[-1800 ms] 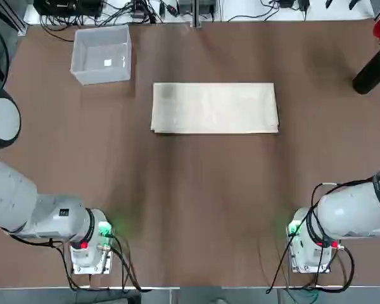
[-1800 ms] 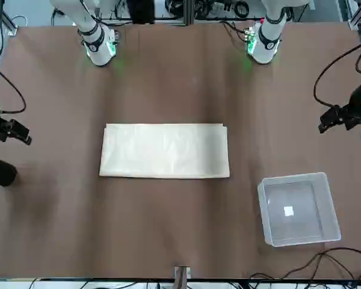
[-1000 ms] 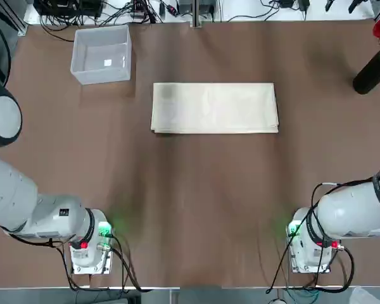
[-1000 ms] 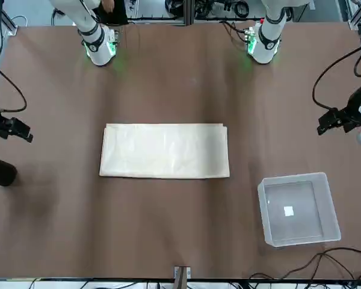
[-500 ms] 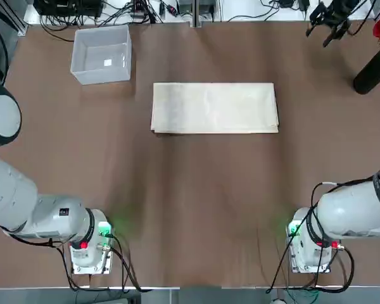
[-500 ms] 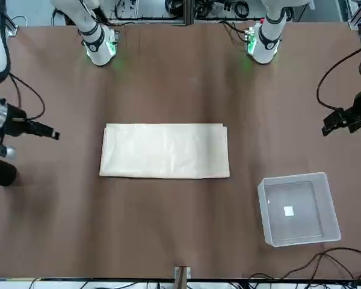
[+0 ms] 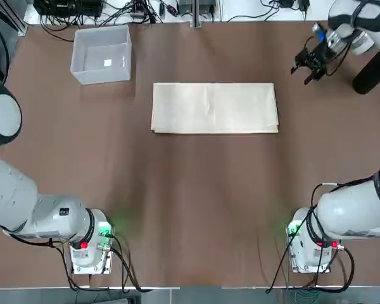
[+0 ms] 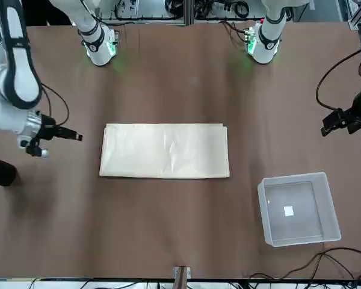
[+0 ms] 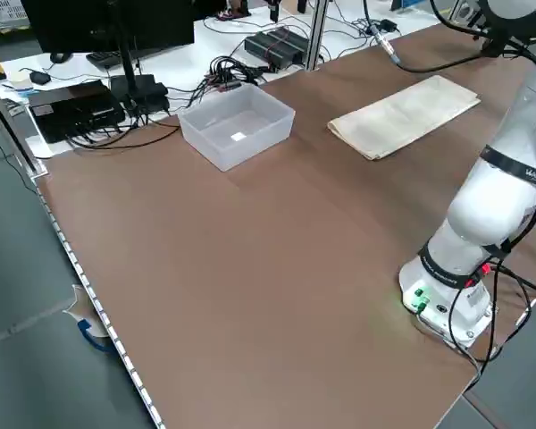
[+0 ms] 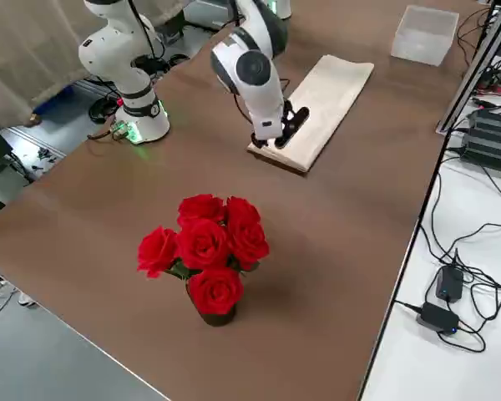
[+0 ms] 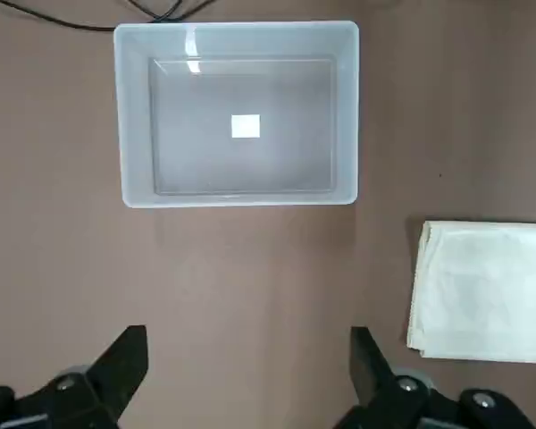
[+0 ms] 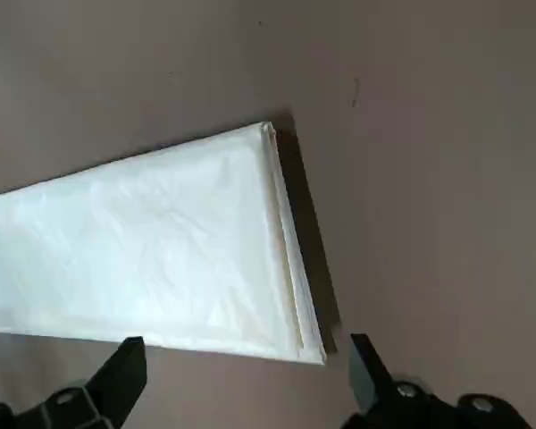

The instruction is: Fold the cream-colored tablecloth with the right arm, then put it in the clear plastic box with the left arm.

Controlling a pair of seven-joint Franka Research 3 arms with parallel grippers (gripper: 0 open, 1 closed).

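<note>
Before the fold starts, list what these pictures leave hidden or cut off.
- Underside and inner layers of the cream-colored tablecloth: covered by its own top layer in every view.
- Left gripper: cut off by the top view's left edge; it shows in the front view.
- Top of the vase under the red roses: hidden by the blooms, right side view.
- White mark in the clear plastic box: too small to read.

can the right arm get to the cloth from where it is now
Probably yes. The right gripper hangs open just off the cloth's right end, nothing lies between them, and the roses stand well aside.
</note>
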